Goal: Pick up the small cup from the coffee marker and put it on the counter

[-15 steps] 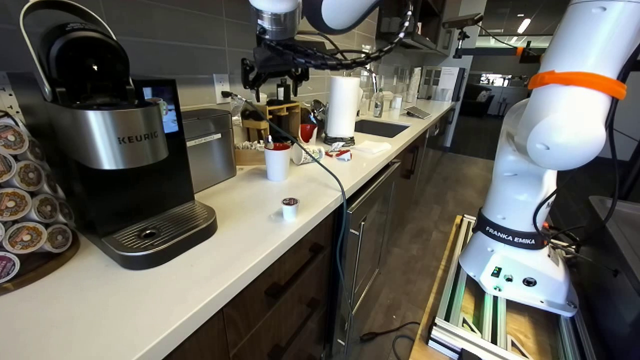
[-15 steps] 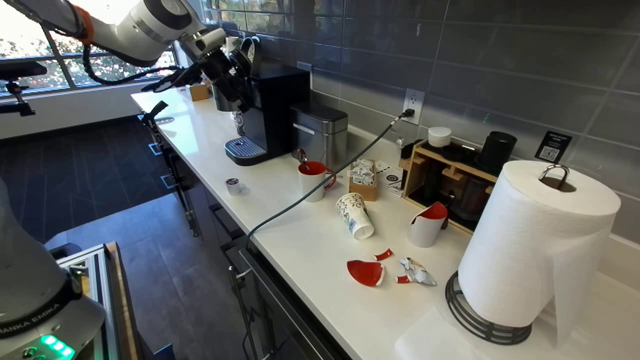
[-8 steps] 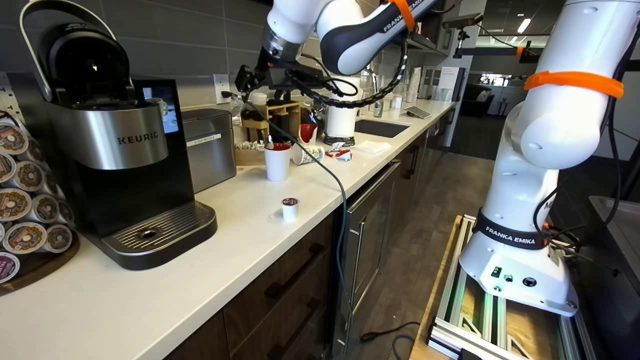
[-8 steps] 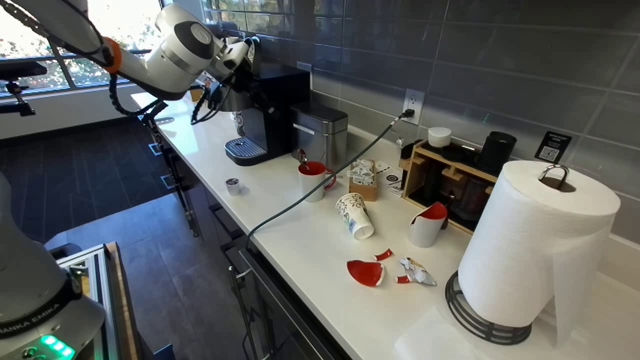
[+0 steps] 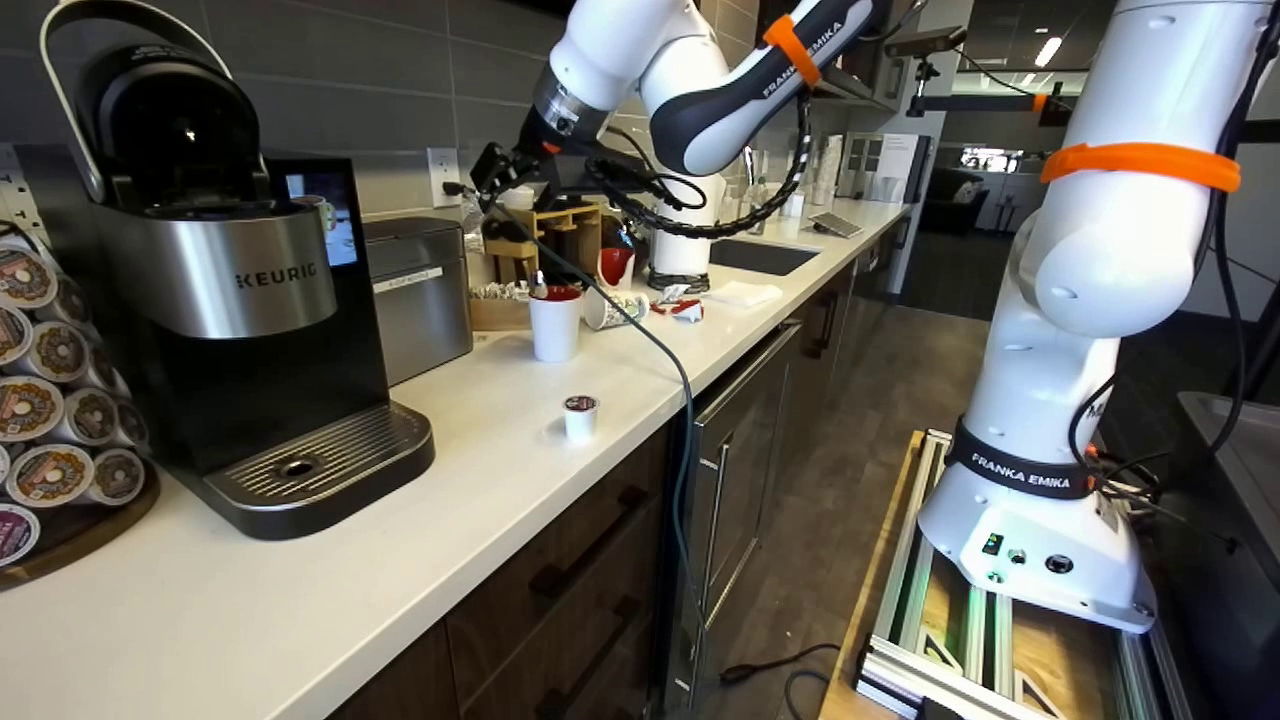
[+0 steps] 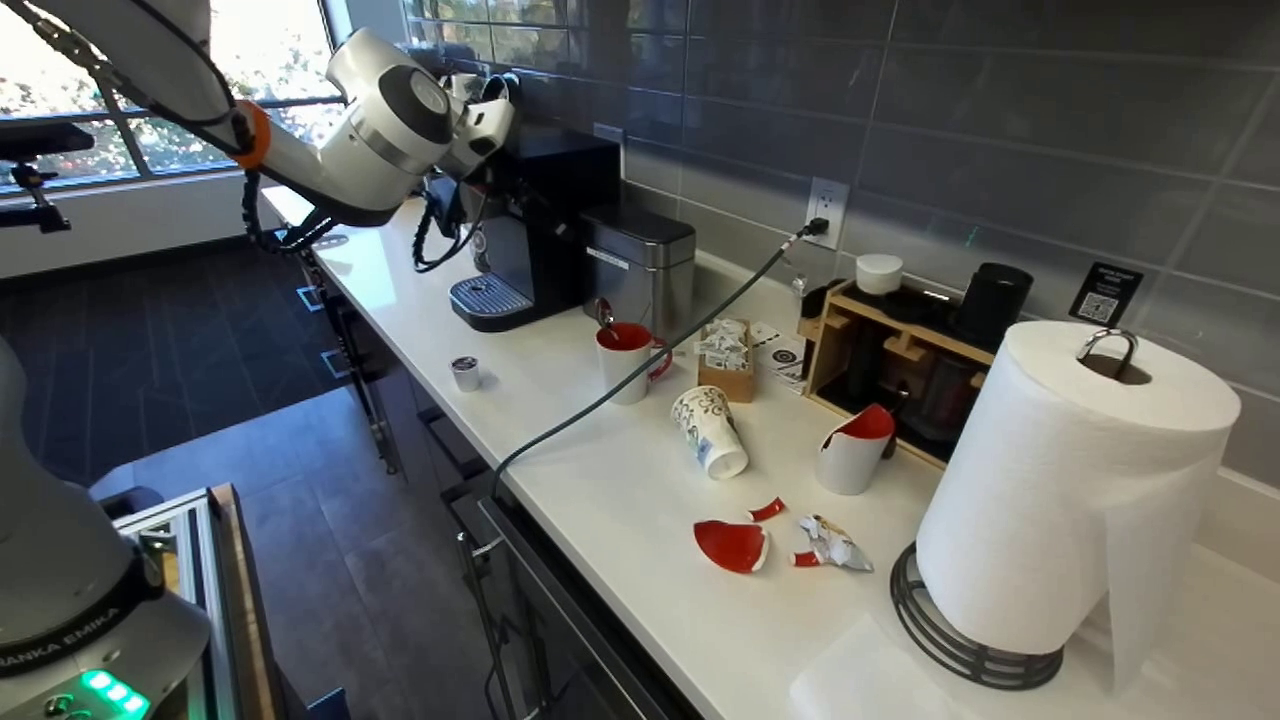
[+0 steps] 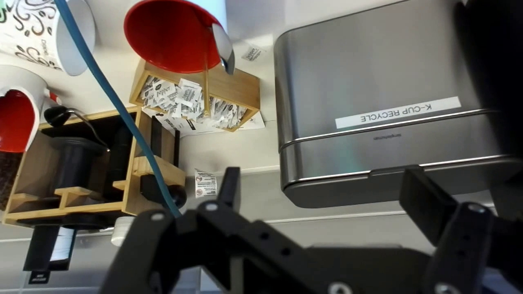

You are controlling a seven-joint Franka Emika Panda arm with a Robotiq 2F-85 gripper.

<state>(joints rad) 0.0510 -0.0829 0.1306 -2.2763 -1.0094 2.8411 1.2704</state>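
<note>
Coffee machine (image 5: 240, 270): black and silver.
Gripper (image 7: 321, 184): raised, jaws apart, nothing between.
Small cup (image 5: 580, 419): upright on counter (image 5: 495, 470), near front edge; a low swing could topple it.
Cable (image 5: 688, 412): slack; lowered jaws might snag it.

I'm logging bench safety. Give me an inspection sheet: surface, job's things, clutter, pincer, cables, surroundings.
Surface: off-white counter, red shards lying on it.
Job's things: small cup stands upright on the counter, apart from the coffee machine.
Clutter: red-lined mug, paper cup on its side, broken mug, crumpled wrapper.
Pincer: open in the wrist view; in its grasp, nothing seen.
Cables: plugged-in cord spans the counter and hangs over its front edge; black lead on the floor.
Surroundings: steel K-CUP RECYCLE bin, paper towel roll.
</note>
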